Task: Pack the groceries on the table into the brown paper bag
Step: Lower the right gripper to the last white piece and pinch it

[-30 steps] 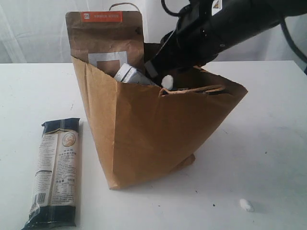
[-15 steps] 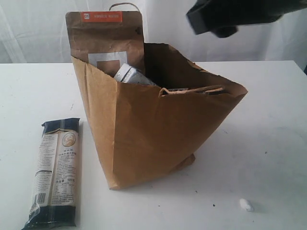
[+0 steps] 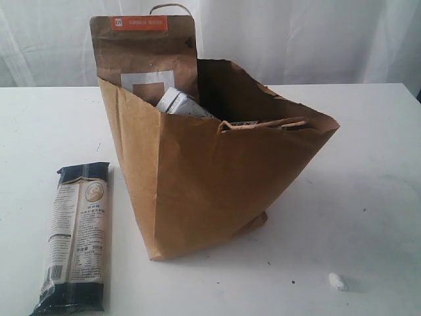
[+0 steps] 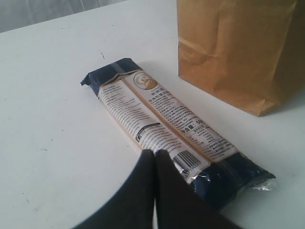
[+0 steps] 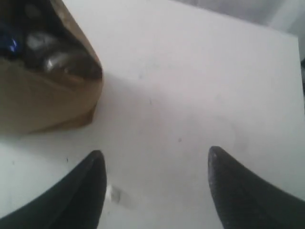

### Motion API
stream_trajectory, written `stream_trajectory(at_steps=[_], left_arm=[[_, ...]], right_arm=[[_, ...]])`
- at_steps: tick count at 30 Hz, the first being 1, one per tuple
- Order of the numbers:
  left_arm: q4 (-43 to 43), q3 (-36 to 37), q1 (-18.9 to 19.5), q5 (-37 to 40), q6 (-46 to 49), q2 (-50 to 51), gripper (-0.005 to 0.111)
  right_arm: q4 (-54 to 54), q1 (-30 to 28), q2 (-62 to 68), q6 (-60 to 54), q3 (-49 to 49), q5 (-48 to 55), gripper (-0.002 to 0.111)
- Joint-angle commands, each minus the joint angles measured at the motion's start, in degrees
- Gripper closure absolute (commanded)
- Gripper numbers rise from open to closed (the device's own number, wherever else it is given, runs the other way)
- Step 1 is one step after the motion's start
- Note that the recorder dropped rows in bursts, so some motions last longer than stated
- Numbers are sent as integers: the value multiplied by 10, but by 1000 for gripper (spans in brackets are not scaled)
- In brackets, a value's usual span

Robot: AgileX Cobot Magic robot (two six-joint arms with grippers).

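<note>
Left wrist view puts the left end effector (image 4: 155, 157) closest, its two dark fingers pressed together and holding nothing. Their tips sit over the barcode end of the long dark-blue noodle packet (image 4: 167, 129); they do not touch the film but hover well above it. From there the packet's long axis runs away from the tips at a slant, flat on the white tabletop (image 4: 57, 105), with the brown paper bag (image 4: 238, 52) standing just beyond its side.

The packet is glossy film: dark-blue ends, a cream printed middle, a round emblem toward the far end, and a clear crimped seal at the near one.

In the exterior view it lies on the left of the bag, apart from it, while a brown windowed orange-labelled pouch (image 3: 145, 56) stands up inside the bag's mouth.

The right end effector (image 5: 155, 152) is spread wide and empty above bare tabletop past the bag's other side. The left arm is clearly nearer, though I judge its fingers must part before straddling the packet's narrow width.
</note>
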Motion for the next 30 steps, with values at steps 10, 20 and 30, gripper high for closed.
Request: stream_trajectory(at_steps=[10, 20, 30], left_arm=[[1, 2, 1, -1, -5, -3, 107], [1, 2, 1, -1, -5, -3, 107], [1, 2, 1, -1, -5, -3, 107]], right_arm=[[64, 0, 44, 11, 221, -85, 50], [79, -48, 236, 11, 251, -273, 50], [136, -75, 395, -5, 251, -368, 51]])
